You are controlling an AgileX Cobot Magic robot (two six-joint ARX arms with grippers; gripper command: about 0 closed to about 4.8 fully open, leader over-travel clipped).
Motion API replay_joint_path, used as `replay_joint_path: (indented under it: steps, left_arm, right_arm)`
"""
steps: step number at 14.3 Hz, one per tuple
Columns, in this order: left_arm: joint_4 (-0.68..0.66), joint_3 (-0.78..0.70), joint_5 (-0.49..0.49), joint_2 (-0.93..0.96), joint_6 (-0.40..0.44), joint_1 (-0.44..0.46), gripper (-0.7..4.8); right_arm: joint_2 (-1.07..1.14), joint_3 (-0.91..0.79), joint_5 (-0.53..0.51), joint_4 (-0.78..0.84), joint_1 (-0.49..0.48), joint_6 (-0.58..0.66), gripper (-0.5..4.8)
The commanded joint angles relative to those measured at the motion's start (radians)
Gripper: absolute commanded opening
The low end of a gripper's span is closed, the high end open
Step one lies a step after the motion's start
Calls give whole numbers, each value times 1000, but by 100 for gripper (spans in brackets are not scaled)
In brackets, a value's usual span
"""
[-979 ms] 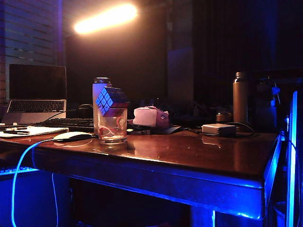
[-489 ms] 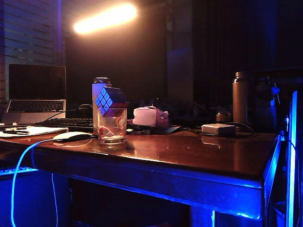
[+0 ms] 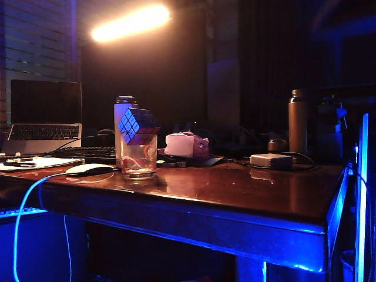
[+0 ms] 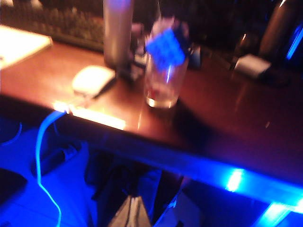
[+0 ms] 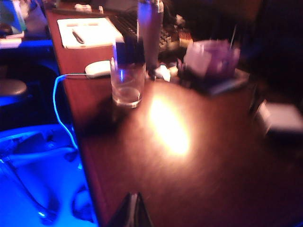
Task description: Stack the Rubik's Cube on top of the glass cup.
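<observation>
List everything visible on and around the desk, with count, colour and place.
Dark Rubik's Cube: 1, bluish-reddish, tilted on the cup rim.
Clear glass cup: 1, pinkish swirls, table's left front.
White capped bottle: 1, behind the cup.
White computer mouse: 1, left of the cup.
Open laptop: 1, grey, far left.
Brown metal bottle: 1, back right.
Flat grey box: 1, cabled, right.
Left hand: 1, fingers together, off the table.
Right hand: 1, shut, empty.

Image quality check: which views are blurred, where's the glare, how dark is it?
Exterior view: sharp but dim, blown-out lamp glow up top, blue edge light; Rubik's Cube on glass cup readable. Left wrist view: motion-blurred, cube a blue smear, left gripper shut. Right wrist view: blurred, strong glare patch on table; right gripper shut.
</observation>
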Motion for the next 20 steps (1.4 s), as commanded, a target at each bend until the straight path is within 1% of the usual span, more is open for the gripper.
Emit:
replay_joint_path:
  steps: [1, 4, 5, 6, 8, 9, 13, 20]
  left_arm:
    - [139, -89, 1, 1, 0, 0, -4]
    - [154, -141, 1, 1, 3, 0, -4]
    - [134, -140, 0, 1, 32, 0, -4]
    - [134, -141, 0, 2, 51, 0, -4]
    - [94, -141, 0, 1, 52, 1, -4]
    - [72, -140, 0, 2, 52, 1, -3]
    - [74, -140, -3, 2, 51, 1, -3]
    - [74, -140, -3, 2, 51, 0, -3]
  right_arm:
    - [-29, -148, 33, 167, -1, 41, -1]
    - [-78, -278, 41, 182, -2, 71, -1]
    - [-117, -319, 65, 179, -1, 71, -1]
    - [-138, -342, 66, 177, -2, 71, -1]
    - [-167, -381, 58, 157, -1, 71, -1]
    - [-175, -386, 58, 124, 0, 71, -1]
    - [-186, -389, 60, 35, -1, 71, -1]
    - [-186, -389, 63, 24, 0, 71, -1]
